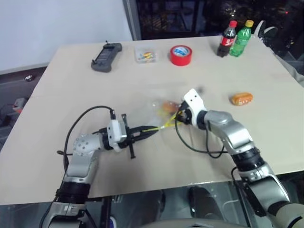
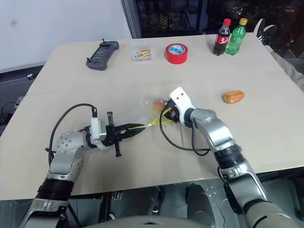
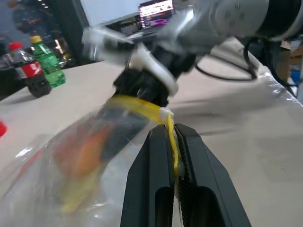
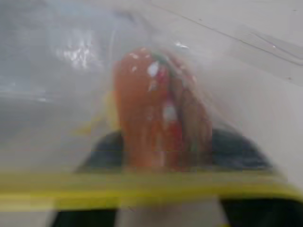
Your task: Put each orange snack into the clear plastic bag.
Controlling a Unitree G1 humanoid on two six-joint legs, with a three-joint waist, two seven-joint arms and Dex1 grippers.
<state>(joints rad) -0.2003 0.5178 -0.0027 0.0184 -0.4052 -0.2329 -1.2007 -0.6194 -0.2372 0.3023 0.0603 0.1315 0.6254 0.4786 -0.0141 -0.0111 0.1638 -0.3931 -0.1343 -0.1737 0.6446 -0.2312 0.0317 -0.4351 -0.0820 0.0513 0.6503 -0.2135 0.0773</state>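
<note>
Orange, glossy in its wrapper, one snack [image 4: 156,113] sat between my right gripper's [image 1: 176,114] fingers, already past the yellow seal strip [image 3: 156,111] and inside the mouth of the clear plastic bag [image 1: 159,108]; the fingers stood apart on either side of it, but I could not tell whether they gripped it or had let go; its long axis ran along the fingers, pointing deeper into the bag. My left gripper [image 1: 151,133] was pressed together on the end of the seal strip, holding that edge of the bag up off the table [image 1: 71,85], with the bag stretched away from its tips toward the right gripper; the two grippers met nearly tip to tip across the bag's mouth. I judged the first snack as good as delivered.

Well out beyond the right arm, lying alone on the table, was the second orange snack [image 1: 241,99]; it lay on that arm's outer side, far from the left gripper, its long axis roughly across the table; so the right arm was plainly the nearer one for fetching it, while the left would need to keep the mouth held.
</note>
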